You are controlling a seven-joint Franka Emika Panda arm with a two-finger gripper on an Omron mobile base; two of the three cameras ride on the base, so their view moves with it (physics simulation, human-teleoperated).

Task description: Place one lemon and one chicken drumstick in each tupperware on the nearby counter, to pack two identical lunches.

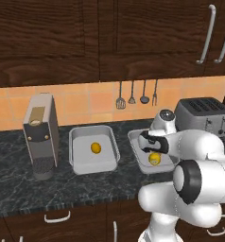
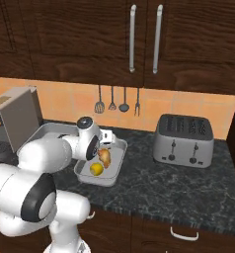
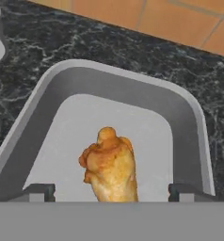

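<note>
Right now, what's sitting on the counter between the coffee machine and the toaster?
In the left base view, two tupperwares: the left tupperware with one lemon, and the right tupperware with another lemon.

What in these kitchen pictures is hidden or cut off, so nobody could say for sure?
- Chicken drumstick: its bone end is cut off at the bottom of the hand view.
- Right tupperware: the white arm covers much of it in the left base view.
- Coffee machine: cut by the right base view's left edge.
</note>
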